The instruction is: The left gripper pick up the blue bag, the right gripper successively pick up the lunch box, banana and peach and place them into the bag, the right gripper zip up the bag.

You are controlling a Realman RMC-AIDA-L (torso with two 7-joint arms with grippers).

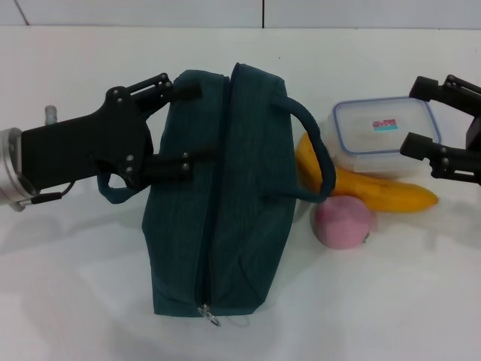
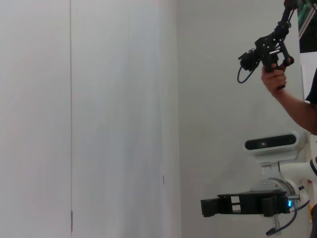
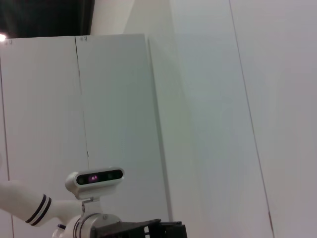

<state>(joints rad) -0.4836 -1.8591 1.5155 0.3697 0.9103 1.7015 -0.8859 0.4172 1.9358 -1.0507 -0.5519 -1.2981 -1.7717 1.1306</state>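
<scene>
At the right edge, the right end effector (image 1: 432, 126) is cut off, released, beside the lunch box (image 1: 385, 135). The left end effector (image 1: 184, 128), also released, touches the blue bag (image 1: 225, 195).

Zipped blue bag (image 1: 225, 195) beside lunch box (image 1: 385, 135)

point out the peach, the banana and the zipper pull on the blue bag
peach (image 1: 342, 222), head view, middle of its pink skin
banana (image 1: 391, 193), head view, middle of its yellow body
zipper pull (image 1: 213, 318), head view, metal ring at the bag's near end
</scene>
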